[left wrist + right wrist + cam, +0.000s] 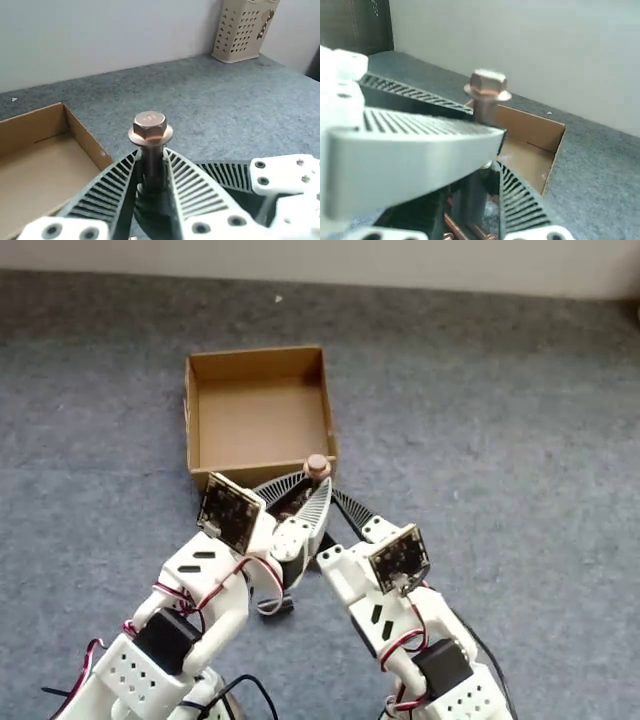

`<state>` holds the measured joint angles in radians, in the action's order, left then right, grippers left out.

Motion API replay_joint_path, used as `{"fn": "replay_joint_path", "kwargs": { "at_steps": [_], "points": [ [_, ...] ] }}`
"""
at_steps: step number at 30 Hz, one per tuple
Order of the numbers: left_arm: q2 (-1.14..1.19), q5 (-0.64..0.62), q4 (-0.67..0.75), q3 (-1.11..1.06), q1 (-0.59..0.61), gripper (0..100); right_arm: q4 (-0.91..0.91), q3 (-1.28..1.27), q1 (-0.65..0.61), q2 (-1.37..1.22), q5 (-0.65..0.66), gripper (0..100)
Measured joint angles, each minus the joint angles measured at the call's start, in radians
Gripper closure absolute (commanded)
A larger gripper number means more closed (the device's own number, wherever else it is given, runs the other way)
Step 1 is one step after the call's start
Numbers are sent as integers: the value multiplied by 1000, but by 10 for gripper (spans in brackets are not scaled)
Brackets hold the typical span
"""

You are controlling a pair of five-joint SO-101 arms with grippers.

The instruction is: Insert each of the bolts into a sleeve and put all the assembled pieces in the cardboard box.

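Where the two arms meet just beside the near right corner of the box [258, 360], the bolt [152, 131] is held upright, head uppermost. It is clamped at its shank by the left gripper [151, 154]. A dark sleeve [470, 194] is seen beneath the bolt, at the right gripper [496, 159], which is closed on it. Grey carpet [500, 390] is spread under everything.

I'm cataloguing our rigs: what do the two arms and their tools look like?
The left arm and right arm are white plastic shells around black motors, with red and black cables looped alongside. Each wrist carries a square camera board. The left tool and right tool have whitish-grey ribbed fingers, tapering, on white mounts with dark screws.
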<state>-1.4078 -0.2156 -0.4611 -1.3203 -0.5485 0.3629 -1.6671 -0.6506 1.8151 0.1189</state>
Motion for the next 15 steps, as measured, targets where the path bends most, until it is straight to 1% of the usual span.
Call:
{"fn": "replay_joint_path", "kwargs": {
  "at_steps": [4,6,8,10,12,15],
  "points": [
    [2,78,0,-12,-9,995,0,3,21,0,0,993],
    [2,91,0,-15,-9,982,-2,14,40,0,0,993],
    [2,97,-6,-14,-9,929,-2,23,51,0,-3,993],
    [2,103,-9,-14,-9,875,-2,26,58,0,-37,993],
    [2,104,-9,-14,-9,841,-2,26,64,0,-68,993],
    [-11,104,-41,-12,0,808,-2,26,89,-2,-78,993]
  ]
}}
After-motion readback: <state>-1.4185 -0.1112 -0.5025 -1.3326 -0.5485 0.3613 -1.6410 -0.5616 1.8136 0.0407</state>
